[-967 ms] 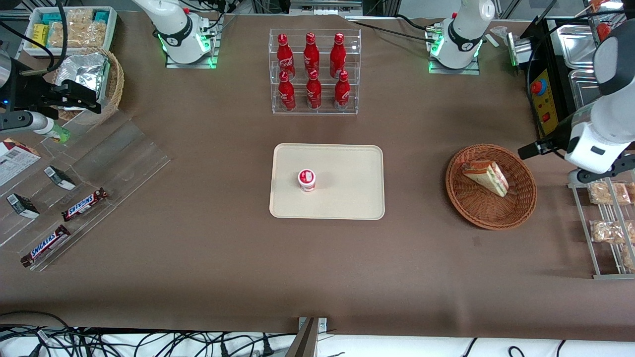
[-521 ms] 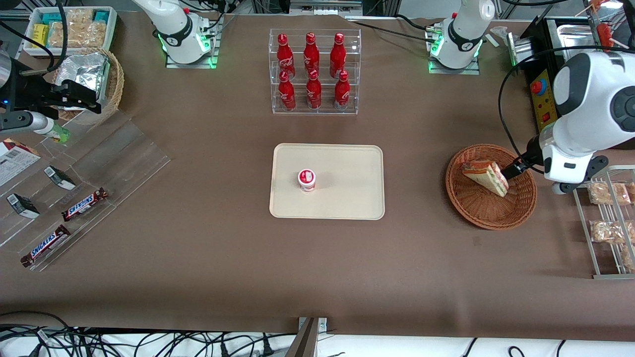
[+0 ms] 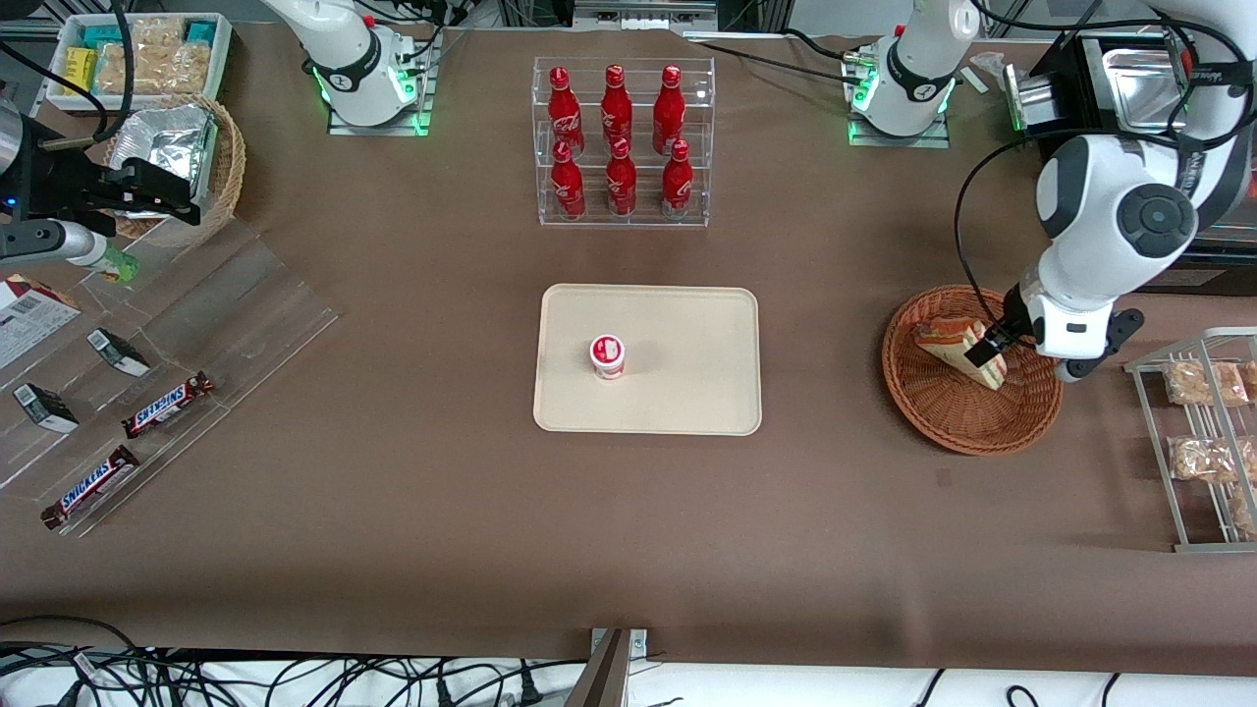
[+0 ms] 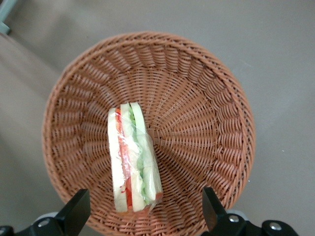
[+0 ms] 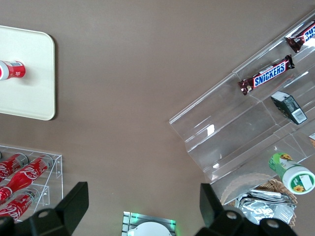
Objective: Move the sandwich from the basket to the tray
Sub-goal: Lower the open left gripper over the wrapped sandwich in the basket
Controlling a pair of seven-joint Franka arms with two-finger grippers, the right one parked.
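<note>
- Gripper (image 3: pixel 985 347) hangs over the basket (image 3: pixel 943 427), above the sandwich's (image 3: pixel 960 346) end nearest the working arm; jaws stand wide apart, nothing held.
- Sandwich lies on its side in the basket (image 4: pixel 206 98), off-centre, not touching the fingertips (image 4: pixel 75 212).
- Step in hand, as judged: approach for the grasp.
- Wrist view: one finger sits outside each bread face of the sandwich (image 4: pixel 133 160), so the closing line looks right; descend straight.
- Stop short of the wicker floor; close gently, since the bread looks soft and the wrap slick.
- Tray (image 3: pixel 687 412) lies well apart, toward the parked arm; a small red-and-white cup (image 3: pixel 608 355) stands on it, so aim for bare tray.
</note>
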